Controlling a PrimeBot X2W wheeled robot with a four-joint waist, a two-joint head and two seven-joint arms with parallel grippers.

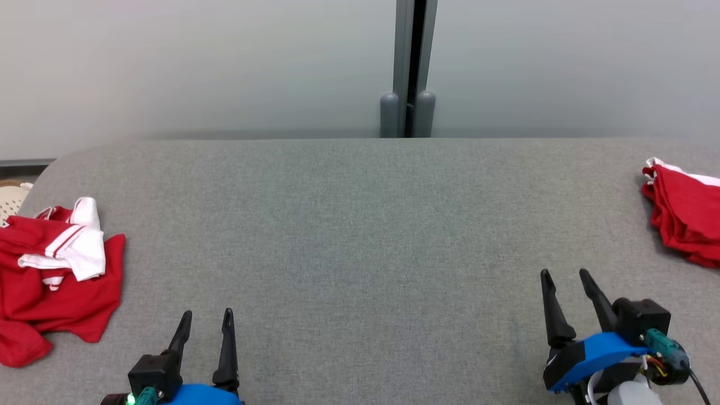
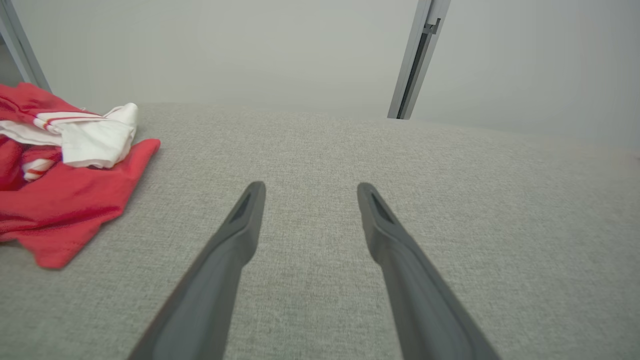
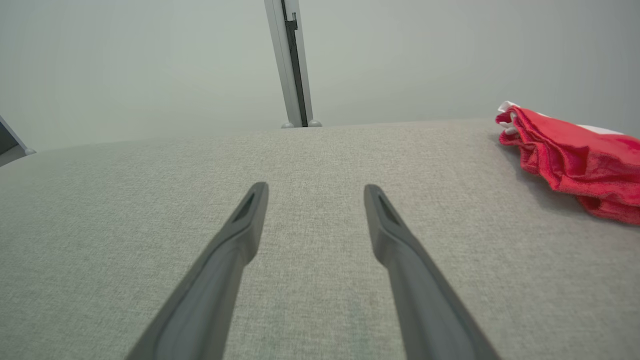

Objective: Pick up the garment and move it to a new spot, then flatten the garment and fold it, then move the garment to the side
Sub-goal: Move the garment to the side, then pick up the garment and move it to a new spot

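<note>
A crumpled red garment with white striped trim [image 1: 53, 275] lies at the left edge of the grey table [image 1: 360, 236]; the left wrist view shows the same garment [image 2: 65, 190] at its left. My left gripper [image 1: 207, 319] [image 2: 310, 189] is open near the front edge, to the right of that garment and apart from it, nothing between its fingers. My right gripper [image 1: 564, 277] [image 3: 316, 189] is open at the front right, holding nothing. A folded pile of red cloth [image 1: 687, 216] [image 3: 580, 155] rests at the table's right edge, beyond the right gripper.
A grey wall with a vertical metal post [image 1: 413, 67] stands behind the table. A pale perforated basket [image 1: 12, 199] peeks out past the table's left corner. Bare grey fabric spans the middle of the table between the two red piles.
</note>
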